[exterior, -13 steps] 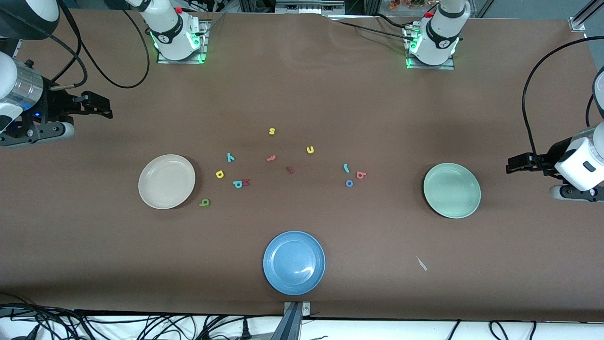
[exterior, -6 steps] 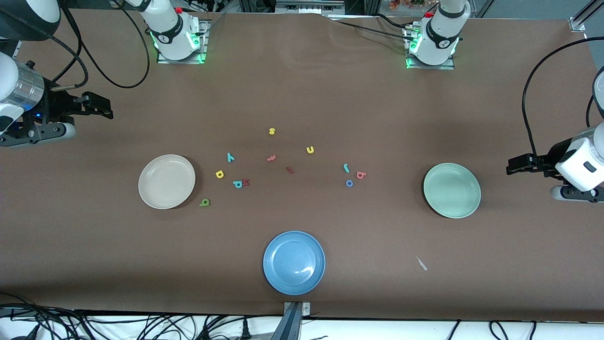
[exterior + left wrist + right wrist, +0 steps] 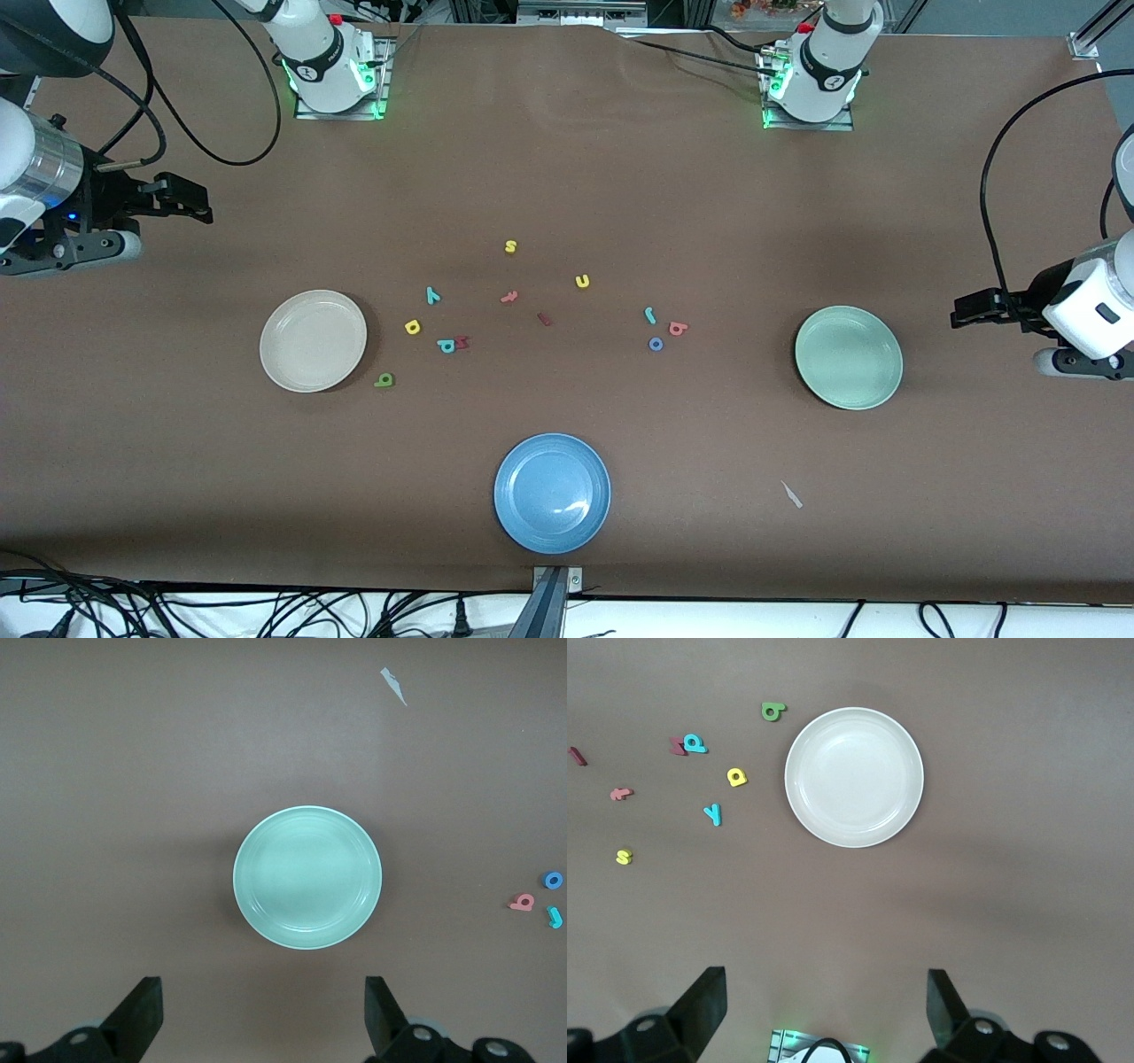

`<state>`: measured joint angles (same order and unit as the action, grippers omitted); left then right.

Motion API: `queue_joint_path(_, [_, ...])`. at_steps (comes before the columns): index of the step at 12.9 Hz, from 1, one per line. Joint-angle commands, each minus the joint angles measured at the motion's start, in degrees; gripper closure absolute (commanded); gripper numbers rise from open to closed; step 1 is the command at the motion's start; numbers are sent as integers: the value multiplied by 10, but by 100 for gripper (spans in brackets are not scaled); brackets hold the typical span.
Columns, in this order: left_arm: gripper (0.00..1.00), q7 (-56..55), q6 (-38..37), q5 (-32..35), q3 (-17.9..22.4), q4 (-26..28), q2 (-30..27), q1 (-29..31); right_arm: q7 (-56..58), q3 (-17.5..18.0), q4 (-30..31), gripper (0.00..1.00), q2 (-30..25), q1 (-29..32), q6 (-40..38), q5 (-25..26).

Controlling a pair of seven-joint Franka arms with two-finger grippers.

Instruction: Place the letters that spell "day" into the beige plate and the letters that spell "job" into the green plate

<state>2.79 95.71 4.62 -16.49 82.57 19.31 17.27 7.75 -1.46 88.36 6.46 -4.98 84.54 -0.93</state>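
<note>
No letter is moved yet: left gripper (image 3: 261,1014) and right gripper (image 3: 824,1010) are held spread and empty at the table ends, "day" letters (image 3: 412,327) lying beside beige plate (image 3: 313,340), "job" letters (image 3: 656,344) mid-table, well apart from green plate (image 3: 848,357); a reach-in and pinch are called for.

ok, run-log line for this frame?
letters: all on table | beige plate, green plate: bare | left gripper, right gripper: open, waiting

both arms run off frame edges
</note>
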Motion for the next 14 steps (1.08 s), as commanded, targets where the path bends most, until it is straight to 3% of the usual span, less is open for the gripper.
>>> queue_joint_path(1, [0,5,4,-12,1,0,-4,0,7,-5,7,0,-5,-3,5,-10])
queue_joint_path(6, [0,-94,4,-19,0,3,-3,-33,6,-5,8,0,-5,-3,9,-10])
queue_joint_path(9, [0,-242,4,-20,0,4,13,-97,6,-5,17,0,-5,-4,21,-21])
queue_joint_path(12, [0,-312,10,-36,-1,13,48,-138,5,-3,16,0,-6,-5,21,-21])
queue_joint_path(14, [0,-341,67,-63,0,49,61,-159,3,-1,15,0,-6,-6,22,-21])
